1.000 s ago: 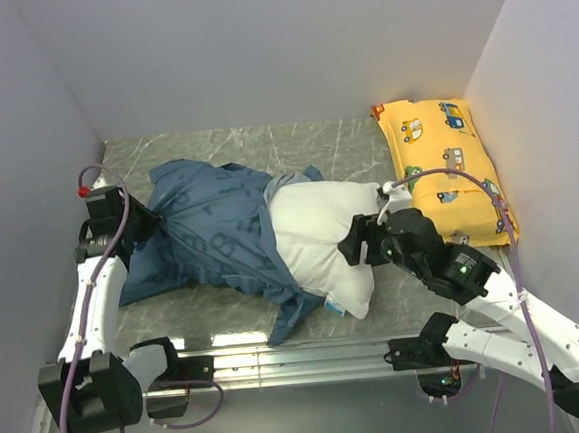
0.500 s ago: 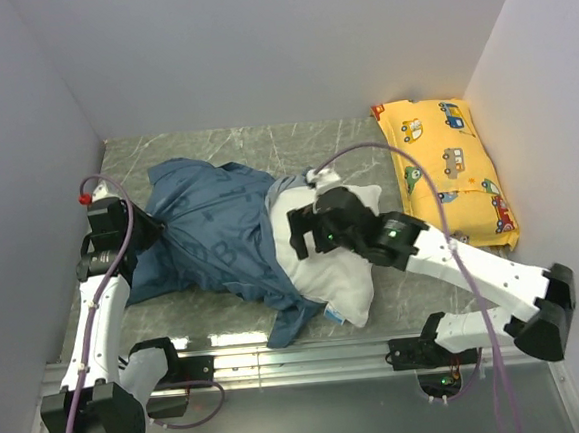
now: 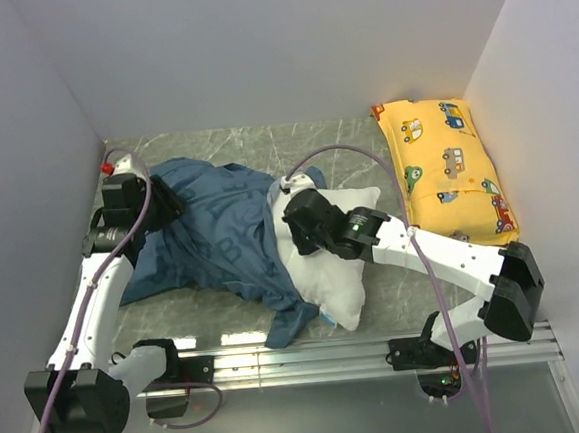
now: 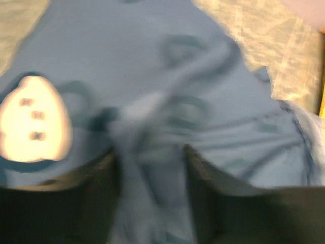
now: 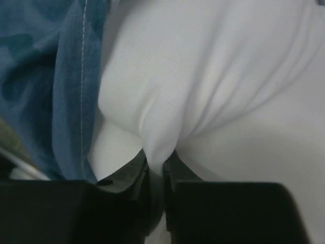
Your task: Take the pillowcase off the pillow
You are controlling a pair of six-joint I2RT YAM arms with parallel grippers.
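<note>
- The left gripper (image 4: 152, 170) is at the far-left end of the pillowcase (image 3: 216, 232), with its jaws opening over a bunched fold of the blue cloth.
- The pillowcase lies crumpled on the marbled table (image 3: 294, 141). It covers the left part of the pillow (image 3: 342, 268), whose right part shows bare white.
- The right gripper (image 5: 157, 170) is beside the pillowcase's stitched hem, its jaws pinching a ridge of the pillow's white fabric.
- A yellow car-print pillow (image 3: 446, 164) lies well apart, along the right wall.
</note>
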